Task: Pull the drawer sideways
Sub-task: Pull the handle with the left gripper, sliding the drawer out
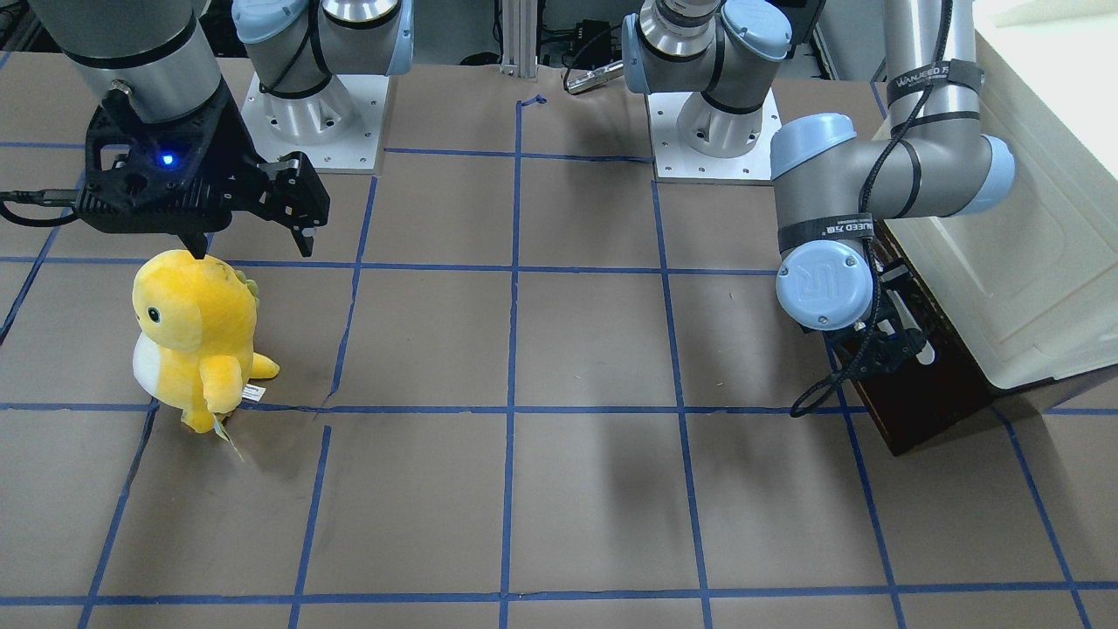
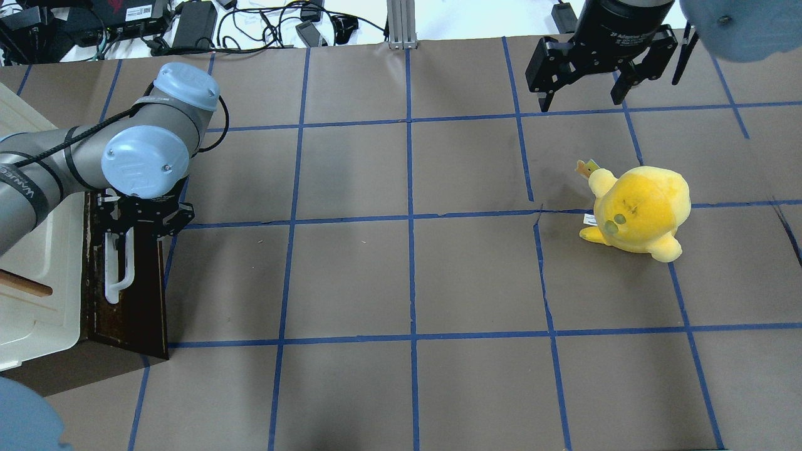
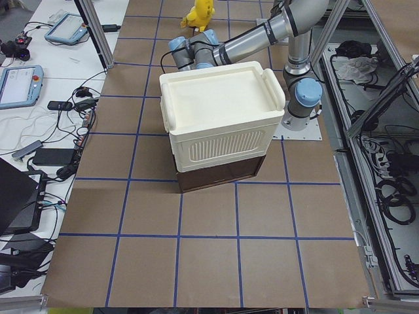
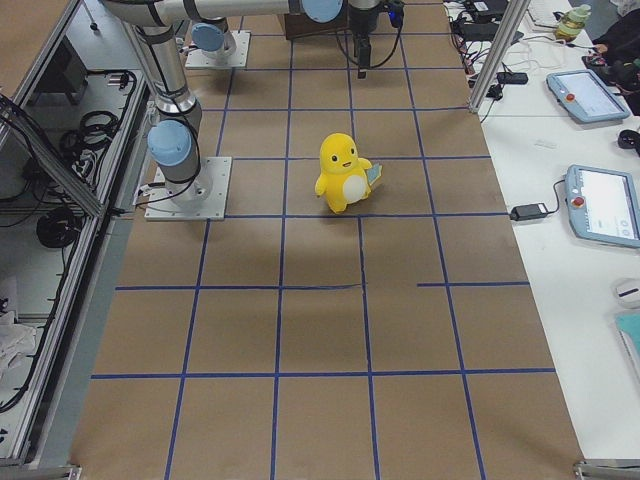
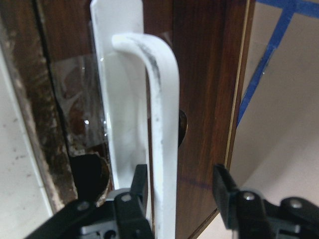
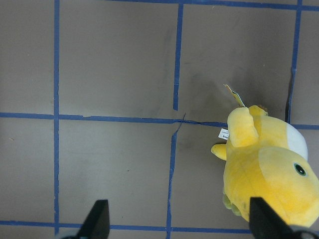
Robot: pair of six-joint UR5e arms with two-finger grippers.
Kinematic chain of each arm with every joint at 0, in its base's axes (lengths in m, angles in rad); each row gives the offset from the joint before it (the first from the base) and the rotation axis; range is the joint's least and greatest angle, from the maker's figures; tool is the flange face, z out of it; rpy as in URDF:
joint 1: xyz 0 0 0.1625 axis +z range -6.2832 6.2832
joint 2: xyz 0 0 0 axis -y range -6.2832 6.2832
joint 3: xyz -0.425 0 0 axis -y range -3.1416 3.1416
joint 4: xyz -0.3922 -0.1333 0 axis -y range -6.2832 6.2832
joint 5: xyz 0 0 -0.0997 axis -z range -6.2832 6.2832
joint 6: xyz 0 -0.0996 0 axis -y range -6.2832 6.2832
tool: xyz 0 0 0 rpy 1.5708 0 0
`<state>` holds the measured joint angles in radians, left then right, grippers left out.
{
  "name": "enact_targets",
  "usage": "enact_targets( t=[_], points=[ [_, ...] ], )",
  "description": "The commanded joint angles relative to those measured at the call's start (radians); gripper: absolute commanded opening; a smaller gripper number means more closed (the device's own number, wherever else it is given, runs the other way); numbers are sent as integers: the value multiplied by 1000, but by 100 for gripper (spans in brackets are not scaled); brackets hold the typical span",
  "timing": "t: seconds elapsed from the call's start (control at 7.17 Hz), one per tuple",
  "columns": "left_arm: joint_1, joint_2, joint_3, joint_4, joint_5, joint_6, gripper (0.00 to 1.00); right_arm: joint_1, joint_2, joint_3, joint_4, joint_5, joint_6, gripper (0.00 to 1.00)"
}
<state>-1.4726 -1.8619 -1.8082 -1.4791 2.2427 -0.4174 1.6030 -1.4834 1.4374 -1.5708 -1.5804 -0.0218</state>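
Note:
The drawer [image 2: 135, 294] sits at the bottom of the cream-white cabinet [image 2: 37, 250], its dark brown front toward the table's middle. Its long white bar handle [image 2: 122, 263] runs along the front. My left gripper [image 2: 147, 228] is at the handle's far end. In the left wrist view the gripper [image 5: 179, 194] is open, its fingers [image 5: 138, 191] straddling the handle [image 5: 162, 124]. One finger is close against the bar and the other stands apart. My right gripper [image 2: 579, 103] is open and empty above the table, beyond the plush.
A yellow plush toy [image 2: 639, 210] stands on the robot's right half of the brown table, also seen from the front [image 1: 188, 336]. The cabinet [image 3: 219, 111] stands at the table's left end. Cables and devices lie beyond the far edge.

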Motion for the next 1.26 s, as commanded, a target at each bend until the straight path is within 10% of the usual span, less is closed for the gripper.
enact_targets(
  t=[0.0, 0.56, 1.12],
  points=[
    [2, 3, 0, -9, 27, 0, 49, 0, 0, 0, 0, 0, 0, 100],
    [2, 1, 1, -12, 32, -3, 42, 0, 0, 0, 0, 0, 0, 100],
    [0, 1, 6, -13, 32, -3, 13, 0, 0, 0, 0, -1, -1, 100]
  ],
)
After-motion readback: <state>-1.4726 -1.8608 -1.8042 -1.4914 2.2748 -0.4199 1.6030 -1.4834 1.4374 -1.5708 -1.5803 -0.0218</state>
